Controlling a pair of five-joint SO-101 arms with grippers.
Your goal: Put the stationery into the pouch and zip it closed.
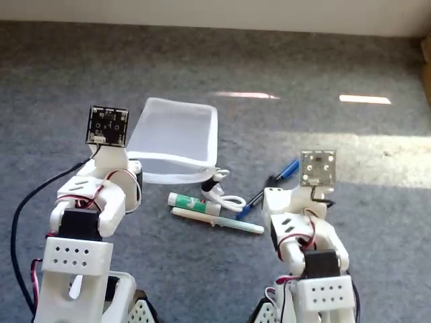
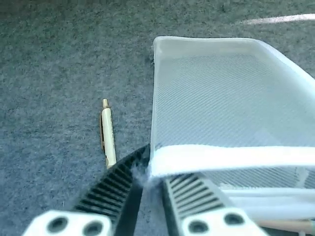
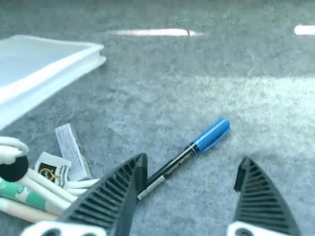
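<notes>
1. The grey carpet (image 1: 350,81) is lying open beyond the pouch and around the right arm.
2. The mesh pouch (image 1: 176,131) is resting there, its zip edge facing the arms.
3. The left gripper (image 2: 153,169), angled low, is pinching that edge's corner.
4. The right gripper (image 3: 192,161) is hovering, fingers spread, over the blue-capped marker (image 3: 184,157).
5. A green-and-white stick (image 1: 194,202), a white pen (image 1: 219,222) and a cable (image 1: 225,198) are clustering just beside the zip edge, while a gold pen (image 2: 107,135) is lying near the pouch's side.

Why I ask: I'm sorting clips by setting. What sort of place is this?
Probably an indoor robot workbench, perhaps in a home or lab. The grey carpet-like surface has bright light patches across it, the left arm and right arm stand side by side, and a mesh pouch lies near a blue marker.
</notes>
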